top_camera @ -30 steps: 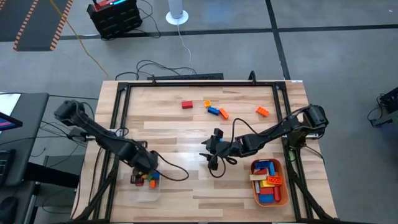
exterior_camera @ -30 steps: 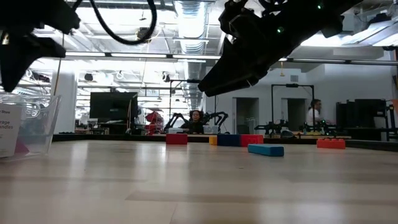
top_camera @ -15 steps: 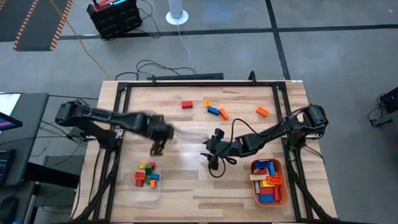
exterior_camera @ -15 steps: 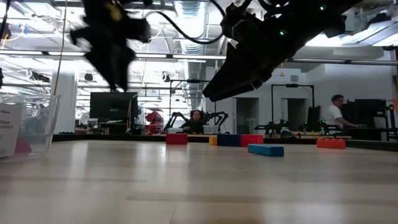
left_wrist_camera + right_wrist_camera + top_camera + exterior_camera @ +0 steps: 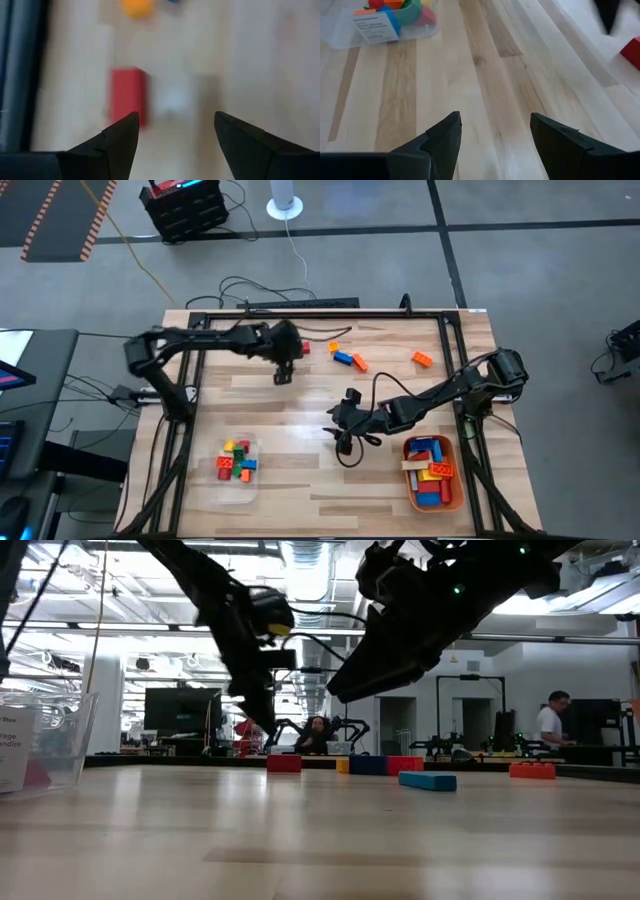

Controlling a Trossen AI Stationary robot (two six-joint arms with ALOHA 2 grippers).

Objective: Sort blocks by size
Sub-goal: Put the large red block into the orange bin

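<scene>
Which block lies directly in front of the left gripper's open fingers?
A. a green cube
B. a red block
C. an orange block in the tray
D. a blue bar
B: the left wrist view shows a red block just ahead of the left gripper, whose fingers stand apart.

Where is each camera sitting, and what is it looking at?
High view: overhead, looking straight down on the table, both arms, left gripper and right gripper.
Low view: table height, looking across; arms hang in from above.
Left wrist view: past open fingers at the red block.
Right wrist view: past open fingers toward the clear tray.
Shared: high and left wrist views both show the red block.
</scene>
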